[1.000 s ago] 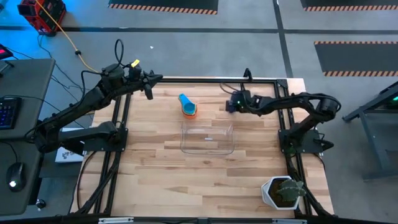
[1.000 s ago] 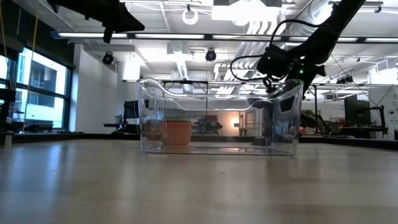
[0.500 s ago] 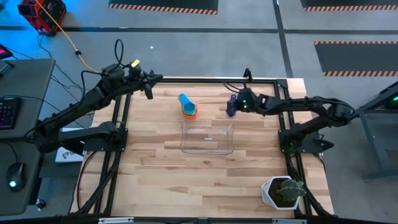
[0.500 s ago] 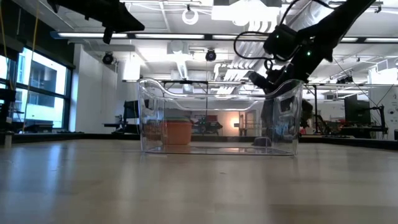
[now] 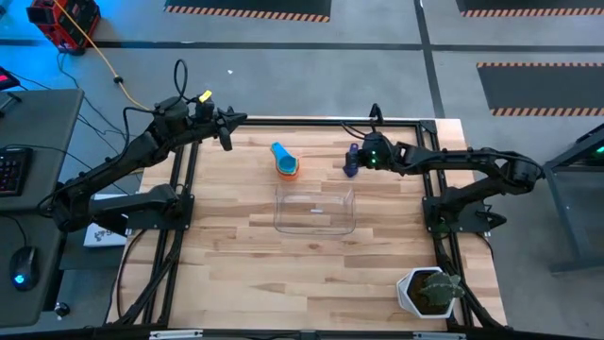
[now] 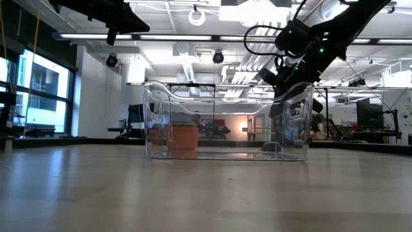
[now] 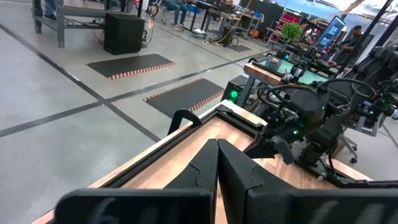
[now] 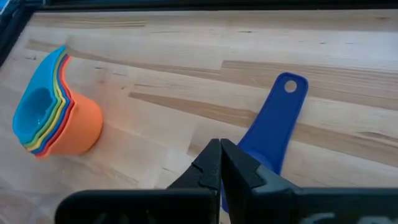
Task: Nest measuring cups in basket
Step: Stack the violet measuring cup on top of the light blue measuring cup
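The dark blue measuring cup [image 8: 273, 124] lies on the wood, its handle pointing away from my right gripper [image 8: 221, 144]. That gripper is shut and hovers just over the cup's bowl [image 5: 351, 166]. The other cups sit nested in one stack [image 8: 56, 121], orange outermost and light blue innermost, standing upright just beyond the far wall of the clear basket [image 5: 277, 212]. The basket holds no cup. My left gripper [image 5: 229, 135] waits shut above the table's far left corner. My right gripper is shut close over the dark blue cup's bowl end, but its fingers [image 8: 245, 177] do not touch the cup. The handle [image 8: 283, 102] lies flat on the table.
A white pot with a green plant [image 5: 429, 291] stands at the near right corner. Bare wood stretches from the basket [image 6: 225, 122] to the near edge. The black table frame runs along the far edge behind the cups.
My right gripper has risen. This uncovers the dark blue cup in the high view. The cup stays where it was on the table.
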`<state>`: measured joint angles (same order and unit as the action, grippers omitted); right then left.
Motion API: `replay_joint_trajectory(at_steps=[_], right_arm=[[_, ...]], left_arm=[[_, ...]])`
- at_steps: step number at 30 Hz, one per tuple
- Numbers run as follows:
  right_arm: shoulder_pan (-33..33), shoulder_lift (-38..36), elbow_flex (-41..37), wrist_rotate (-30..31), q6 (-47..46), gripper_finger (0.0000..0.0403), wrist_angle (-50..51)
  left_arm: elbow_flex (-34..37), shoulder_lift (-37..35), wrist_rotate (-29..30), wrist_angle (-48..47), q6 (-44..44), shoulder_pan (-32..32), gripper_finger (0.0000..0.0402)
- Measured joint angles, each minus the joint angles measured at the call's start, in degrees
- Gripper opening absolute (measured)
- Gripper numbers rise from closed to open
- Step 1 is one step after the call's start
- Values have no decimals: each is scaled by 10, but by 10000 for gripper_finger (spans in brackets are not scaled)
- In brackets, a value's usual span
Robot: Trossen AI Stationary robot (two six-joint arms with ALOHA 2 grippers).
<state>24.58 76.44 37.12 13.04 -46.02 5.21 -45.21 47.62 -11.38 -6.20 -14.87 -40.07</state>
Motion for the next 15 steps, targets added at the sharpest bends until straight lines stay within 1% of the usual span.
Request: replay_joint_trajectory(at_steps=[15], right_arm=[[0, 0, 1, -5, 0, 0, -1]], left_arm=[[0, 0, 0, 0, 0, 0, 0]])
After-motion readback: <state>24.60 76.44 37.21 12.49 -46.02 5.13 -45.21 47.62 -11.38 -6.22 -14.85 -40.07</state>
